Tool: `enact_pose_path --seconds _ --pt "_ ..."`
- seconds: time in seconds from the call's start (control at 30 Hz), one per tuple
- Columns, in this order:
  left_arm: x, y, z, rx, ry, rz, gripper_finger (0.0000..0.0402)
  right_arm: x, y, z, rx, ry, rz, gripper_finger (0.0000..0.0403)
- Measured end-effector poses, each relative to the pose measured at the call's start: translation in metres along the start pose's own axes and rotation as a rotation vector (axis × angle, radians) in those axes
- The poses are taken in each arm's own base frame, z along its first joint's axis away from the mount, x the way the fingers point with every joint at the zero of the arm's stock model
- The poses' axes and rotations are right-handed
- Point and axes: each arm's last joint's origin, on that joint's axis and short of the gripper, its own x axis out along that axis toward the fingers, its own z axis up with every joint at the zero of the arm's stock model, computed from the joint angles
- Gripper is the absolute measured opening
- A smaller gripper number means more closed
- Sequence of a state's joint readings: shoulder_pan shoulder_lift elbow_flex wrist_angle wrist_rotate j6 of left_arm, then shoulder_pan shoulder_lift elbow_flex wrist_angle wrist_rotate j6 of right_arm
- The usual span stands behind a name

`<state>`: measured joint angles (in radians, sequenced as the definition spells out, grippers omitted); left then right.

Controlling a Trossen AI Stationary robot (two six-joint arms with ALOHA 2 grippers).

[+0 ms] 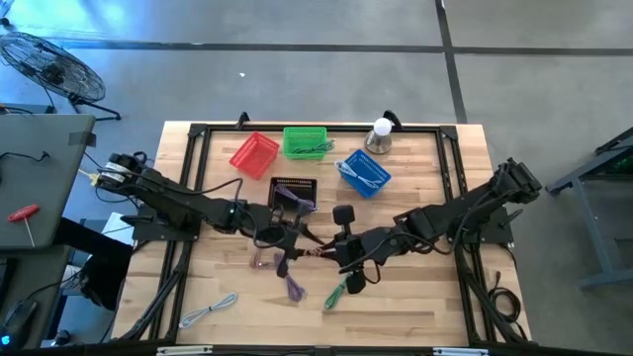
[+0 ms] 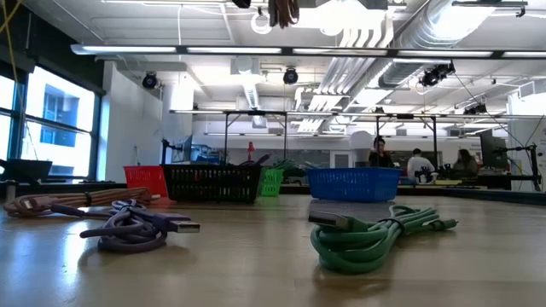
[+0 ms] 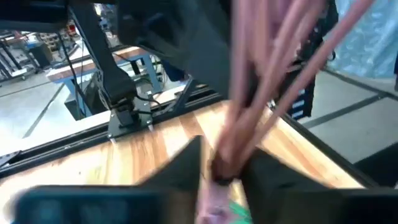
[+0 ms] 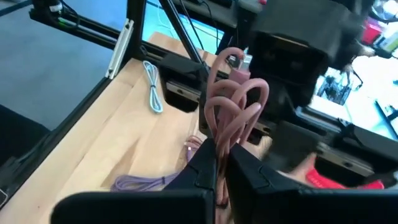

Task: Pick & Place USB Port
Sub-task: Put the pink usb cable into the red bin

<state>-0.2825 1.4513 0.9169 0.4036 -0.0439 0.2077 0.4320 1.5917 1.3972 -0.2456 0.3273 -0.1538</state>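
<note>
pink usb cable (image 4: 231, 112), looped bundle, lifted above table centre, pinched between both tools.

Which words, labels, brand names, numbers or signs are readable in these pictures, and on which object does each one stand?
None can be read.
The baskets, red, green, blue and black, show no lettering.
The cables, pink, purple and green, show no print.
Any signs in the room behind are too small to read.

A floor fan (image 1: 51, 61) and red screwdriver (image 1: 22, 214) — both off the table.
</note>
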Motion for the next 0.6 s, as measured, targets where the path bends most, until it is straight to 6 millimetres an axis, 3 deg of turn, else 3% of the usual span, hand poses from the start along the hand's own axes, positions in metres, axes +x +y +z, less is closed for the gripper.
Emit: enact_pose_path --seconds 0.07,0.4,0.6 --pt "0.000 0.000 -0.001 0.025 0.011 -0.003 0.0026 0.000 0.000 -0.001 0.028 0.005 -0.005 0.0018" --pt "-0.002 0.002 -0.003 0.036 0.070 0.116 0.0014 -0.003 0.004 0.004 0.075 -0.021 -0.089 0.0145" --pt "-0.030 0.008 0.006 0.057 0.282 0.461 0.0013 -0.009 0.015 0.013 0.021 -0.058 -0.106 0.0209"
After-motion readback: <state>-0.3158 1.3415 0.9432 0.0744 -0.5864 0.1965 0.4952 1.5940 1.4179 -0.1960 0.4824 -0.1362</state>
